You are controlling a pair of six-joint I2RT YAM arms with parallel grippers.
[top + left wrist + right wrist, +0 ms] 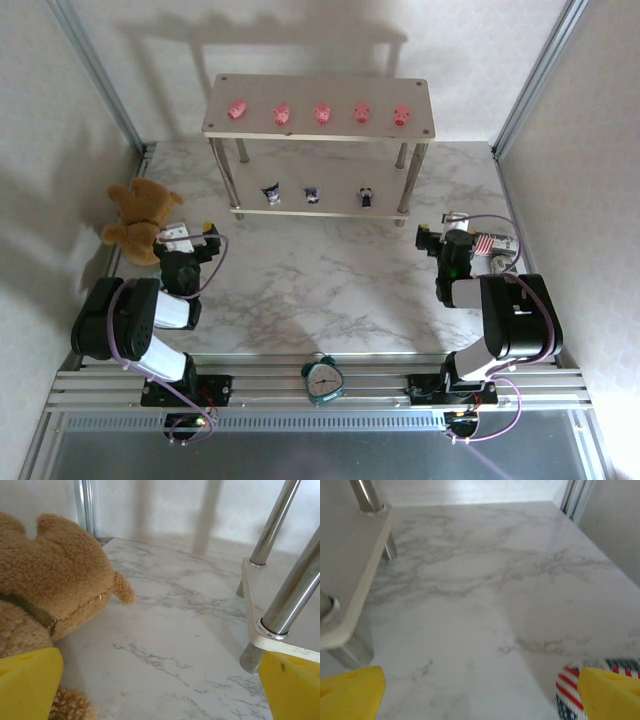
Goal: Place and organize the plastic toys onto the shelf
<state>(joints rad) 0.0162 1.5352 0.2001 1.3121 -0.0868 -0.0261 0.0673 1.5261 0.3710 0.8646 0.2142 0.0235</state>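
The shelf point(320, 88) stands at the back of the marble table. Several pink pig toys sit in a row on its top board, from the leftmost pig point(238, 110) to the rightmost pig point(402, 116). Three dark figurines stand on the lower board: left point(271, 193), middle point(312, 195), right point(367, 197). My left gripper point(195, 243) point(160, 690) is open over bare marble, between the bear and the shelf's left corner point(280, 605). My right gripper point(438, 240) point(480, 695) is open and empty, right of the shelf's lower board point(350, 565).
A brown teddy bear point(140, 215) point(45, 580) lies close to the left gripper's left finger. A flag-patterned object point(492, 245) point(567, 692) lies beside the right gripper's right finger. A teal alarm clock point(323, 380) stands at the near edge between the arm bases.
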